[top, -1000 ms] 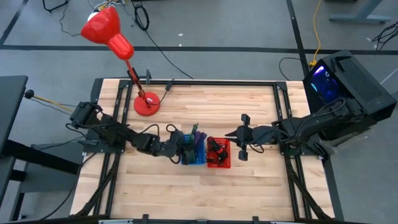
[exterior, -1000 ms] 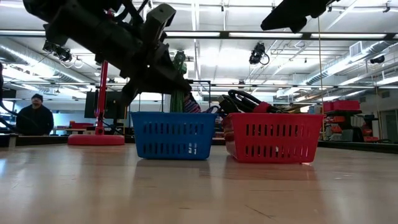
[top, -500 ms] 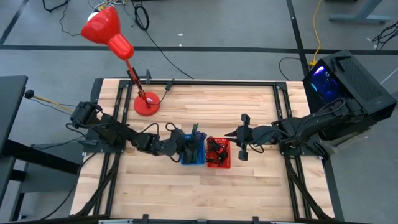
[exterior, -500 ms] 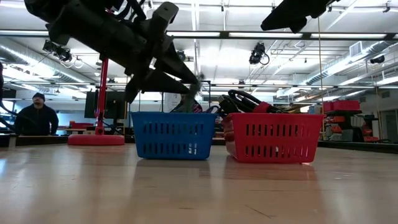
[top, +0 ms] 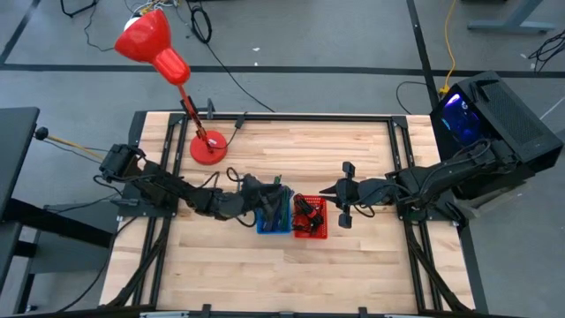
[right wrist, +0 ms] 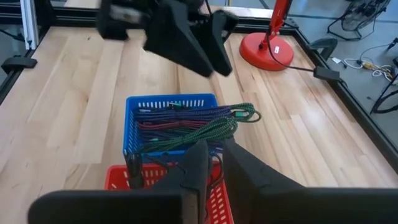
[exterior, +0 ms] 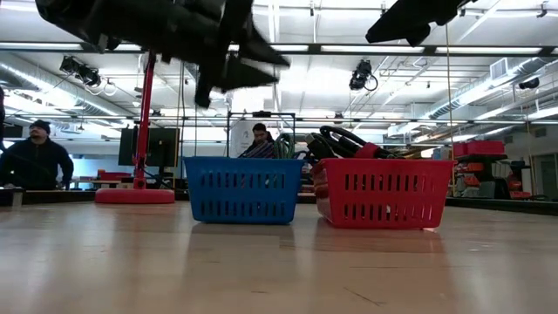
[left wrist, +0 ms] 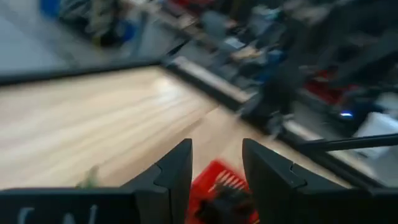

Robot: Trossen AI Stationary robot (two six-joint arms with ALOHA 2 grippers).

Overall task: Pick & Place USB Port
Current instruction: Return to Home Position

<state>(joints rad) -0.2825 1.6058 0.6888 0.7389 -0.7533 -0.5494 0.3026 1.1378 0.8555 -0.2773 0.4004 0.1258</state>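
Green charger cable (right wrist: pixel 214 129) lies in blue bin (right wrist: pixel 168 101) below the left end effector (left wrist: pixel 216 144), open and empty.

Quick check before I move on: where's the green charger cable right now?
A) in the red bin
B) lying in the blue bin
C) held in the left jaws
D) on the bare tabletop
B: the right wrist view shows the green charger cable draped over the other cables in the blue bin, while the left gripper, jaws apart, holds nothing.
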